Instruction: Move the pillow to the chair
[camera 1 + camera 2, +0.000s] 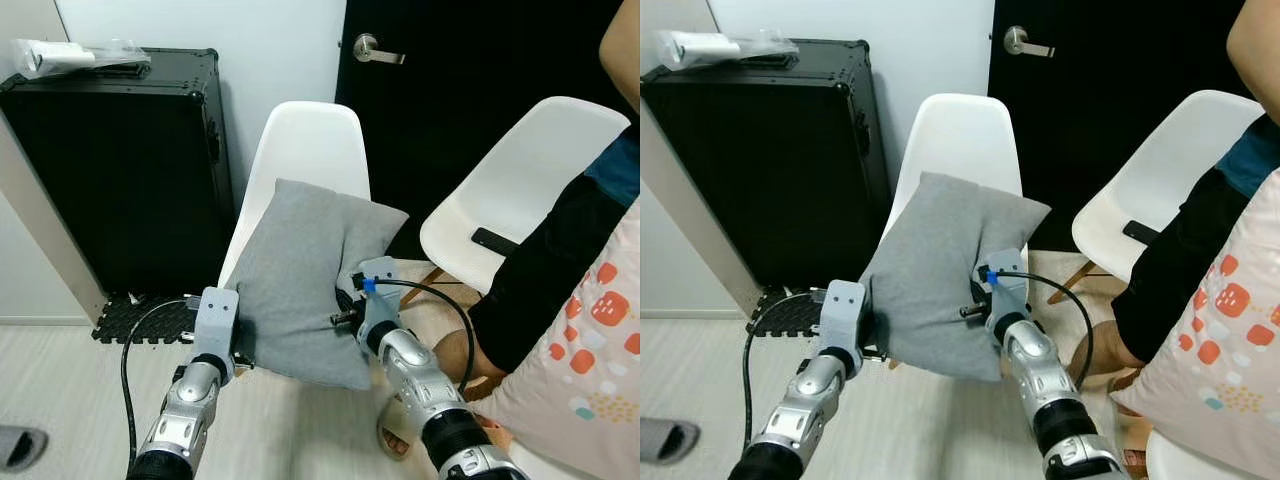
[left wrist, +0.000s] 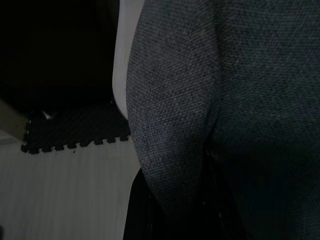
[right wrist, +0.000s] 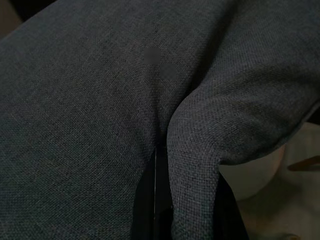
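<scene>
both arms raised forward, left end effector (image 1: 232,345) and right end effector (image 1: 345,312) each pinching a fold of the grey pillow (image 1: 305,280) from opposite edges. pillow held tilted, long axis upright, just before the white chair (image 1: 305,140), seemingly above the seat; lowering forward likely next.
</scene>
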You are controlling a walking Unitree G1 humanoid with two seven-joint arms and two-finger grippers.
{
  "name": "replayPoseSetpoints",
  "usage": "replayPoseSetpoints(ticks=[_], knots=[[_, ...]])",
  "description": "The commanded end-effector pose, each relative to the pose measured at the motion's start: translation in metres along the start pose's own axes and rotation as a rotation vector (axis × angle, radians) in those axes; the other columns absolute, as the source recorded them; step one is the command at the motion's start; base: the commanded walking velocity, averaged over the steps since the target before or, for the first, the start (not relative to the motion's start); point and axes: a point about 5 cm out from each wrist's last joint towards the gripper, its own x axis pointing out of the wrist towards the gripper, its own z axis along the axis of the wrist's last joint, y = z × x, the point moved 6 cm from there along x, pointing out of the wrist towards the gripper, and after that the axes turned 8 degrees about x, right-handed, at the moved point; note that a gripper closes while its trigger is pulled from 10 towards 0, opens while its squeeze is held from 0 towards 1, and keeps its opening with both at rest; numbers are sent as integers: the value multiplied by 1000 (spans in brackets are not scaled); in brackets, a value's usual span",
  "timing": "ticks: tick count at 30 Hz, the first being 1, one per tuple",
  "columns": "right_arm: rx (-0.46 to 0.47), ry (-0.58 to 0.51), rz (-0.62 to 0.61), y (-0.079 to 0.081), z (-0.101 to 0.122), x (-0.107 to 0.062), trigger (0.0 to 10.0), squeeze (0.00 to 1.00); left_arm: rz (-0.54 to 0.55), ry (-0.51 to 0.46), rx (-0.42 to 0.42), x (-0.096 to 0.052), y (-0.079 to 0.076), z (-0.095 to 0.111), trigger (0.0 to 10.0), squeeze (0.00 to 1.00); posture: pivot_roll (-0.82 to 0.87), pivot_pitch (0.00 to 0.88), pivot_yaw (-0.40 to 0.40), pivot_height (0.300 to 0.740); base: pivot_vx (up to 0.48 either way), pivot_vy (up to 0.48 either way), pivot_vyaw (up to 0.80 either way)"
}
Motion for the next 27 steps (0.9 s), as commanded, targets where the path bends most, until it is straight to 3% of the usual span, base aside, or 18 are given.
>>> replayPoseSetpoints(ticks=[1, 3, 5, 9, 13, 18, 24, 27], knots=[[-14, 21, -53, -18, -2, 0, 10000, 0, 112, 24, 30, 5, 27, -1, 10000, 0, -5, 50, -90, 740, 0, 0, 0], [-29, 35, -53, -20, -4, 1, 10000, 0, 127, 49, 44, 6, 30, -5, 10000, 0, 3, 23, -92, 740, 0, 0, 0], [-25, 28, -52, -20, 3, 4, 10000, 0, 110, 42, 38, 7, 30, -1, 10000, 0, 2, 68, -99, 740, 0, 0, 0], [-27, 25, -50, -20, 6, 6, 10000, 0, 101, 34, 51, 8, 29, 0, 10000, 0, 13, 51, -108, 740, 0, 0, 0], [-46, 55, -39, -14, -8, 1, 10000, 0, 136, 99, -29, 4, 35, -15, 10000, 0, -21, 86, -81, 740, 0, 0, 0], [-27, 86, -65, -23, -23, -6, 10000, 0, 116, 74, 29, 2, 27, -12, 10000, 0, -5, 102, -100, 740, 0, 0, 0], [-38, 140, -64, -26, -42, -12, 10000, 0, 135, 66, 16, -1, 30, -14, 10000, 0, 1, 133, -89, 740, 0, 0, 0], [-31, 168, -50, -22, -55, -16, 10000, 0, 105, 90, -17, -8, 25, -26, 10000, 0, -12, 117, -102, 740, 0, 0, 0]])
